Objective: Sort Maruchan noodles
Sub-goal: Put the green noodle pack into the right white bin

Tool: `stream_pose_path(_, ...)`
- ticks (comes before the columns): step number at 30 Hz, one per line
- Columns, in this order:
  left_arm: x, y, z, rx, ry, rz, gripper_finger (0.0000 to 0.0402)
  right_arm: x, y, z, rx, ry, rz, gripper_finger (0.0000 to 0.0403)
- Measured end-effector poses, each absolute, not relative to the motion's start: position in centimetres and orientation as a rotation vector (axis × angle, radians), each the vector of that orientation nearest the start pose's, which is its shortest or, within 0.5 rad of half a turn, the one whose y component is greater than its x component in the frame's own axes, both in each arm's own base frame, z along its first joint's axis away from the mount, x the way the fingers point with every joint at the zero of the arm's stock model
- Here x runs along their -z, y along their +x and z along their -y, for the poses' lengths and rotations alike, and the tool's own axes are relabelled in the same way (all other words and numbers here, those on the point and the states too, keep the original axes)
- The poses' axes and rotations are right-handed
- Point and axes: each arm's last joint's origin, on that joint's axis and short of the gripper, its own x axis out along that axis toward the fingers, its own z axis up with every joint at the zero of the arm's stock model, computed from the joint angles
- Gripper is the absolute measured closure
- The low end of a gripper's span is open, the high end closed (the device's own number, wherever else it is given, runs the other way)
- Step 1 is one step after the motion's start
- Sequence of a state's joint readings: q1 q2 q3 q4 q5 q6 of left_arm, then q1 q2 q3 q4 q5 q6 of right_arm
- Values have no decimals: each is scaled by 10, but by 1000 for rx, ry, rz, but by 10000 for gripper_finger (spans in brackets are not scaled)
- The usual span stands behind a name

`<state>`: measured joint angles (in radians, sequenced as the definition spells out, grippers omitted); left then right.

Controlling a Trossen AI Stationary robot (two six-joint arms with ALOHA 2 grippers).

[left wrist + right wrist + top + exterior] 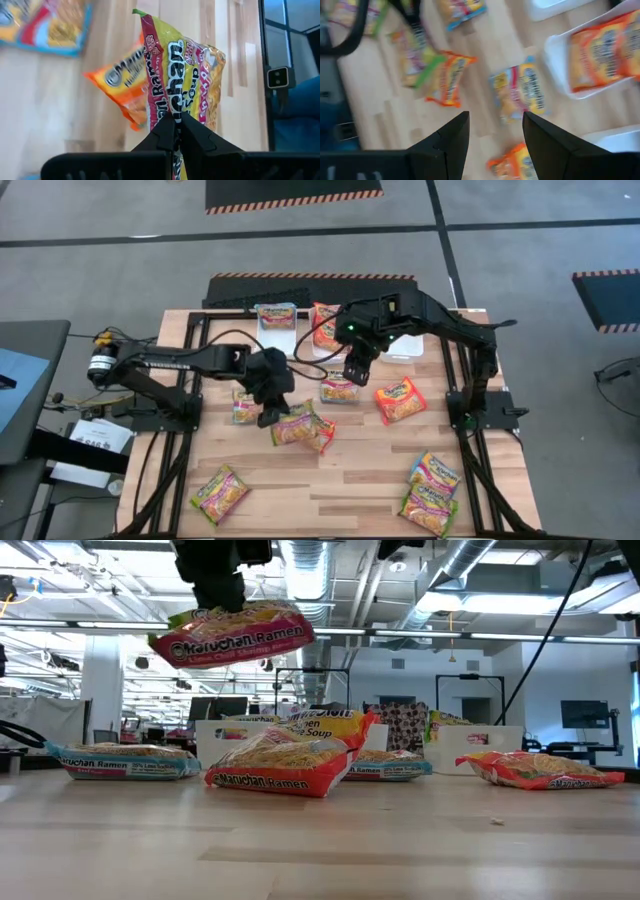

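We judge the green-pink packet (177, 75), pinched only at its edge by the left gripper (176, 131) above the orange packet (283, 765), could slip free, while the right gripper (492, 132) hangs spread nearby.

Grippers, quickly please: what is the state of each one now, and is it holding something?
Left gripper: shut on a glossy yellow plastic noodle packet with green-pink accents, lifted off the table.
Right gripper: open, holding nothing, above the table.
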<state>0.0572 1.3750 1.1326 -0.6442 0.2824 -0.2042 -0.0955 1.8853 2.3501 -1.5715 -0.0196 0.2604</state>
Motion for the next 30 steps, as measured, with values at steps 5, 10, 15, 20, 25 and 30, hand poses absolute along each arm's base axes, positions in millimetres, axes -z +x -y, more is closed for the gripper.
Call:
stream_pose_path(5, -298, 281, -20, 126, -266, -876, 402, -434, 334, 9, 142, 377, -1095, 193)
stream_pose_path(10, -304, 279, -32, 121, -208, -869, 401, -437, 331, -20, 121, 363, -1095, 193)
stream_pose_path(15, -310, 277, -43, 113, -162, -863, 401, -437, 326, -47, 216, 323, -1068, 193)
stream_pose_path(20, -313, 276, -52, 100, -137, -853, 401, -421, 320, -69, 364, 348, -1083, 197)
stream_pose_path(25, -313, 274, -56, 96, -121, -855, 401, -390, 303, -85, 552, 380, -1128, 208)
stream_pose_path(30, -314, 275, -56, 95, -117, -851, 401, -357, 277, -82, 716, 439, -1157, 218)
